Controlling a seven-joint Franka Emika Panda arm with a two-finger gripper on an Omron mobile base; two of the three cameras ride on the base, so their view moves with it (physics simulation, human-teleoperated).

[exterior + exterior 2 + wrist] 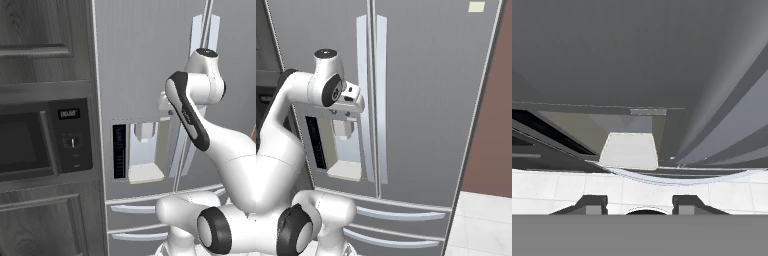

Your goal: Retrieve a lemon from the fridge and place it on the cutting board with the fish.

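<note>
Jaws (639,204): narrowed, holding nothing | fridge (421,100): grey, doors closed, dispenser recessed

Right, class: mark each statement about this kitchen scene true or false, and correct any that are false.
1. The fridge doors are closed. True.
2. The gripper holds a lemon. False: nothing sits between its fingertips.
3. A microwave sits to the left of the fridge. True.
4. The water dispenser is in the right-hand door. False: it is in the left-hand door.
5. The lower drawers are pulled open. False: they are shut.
</note>
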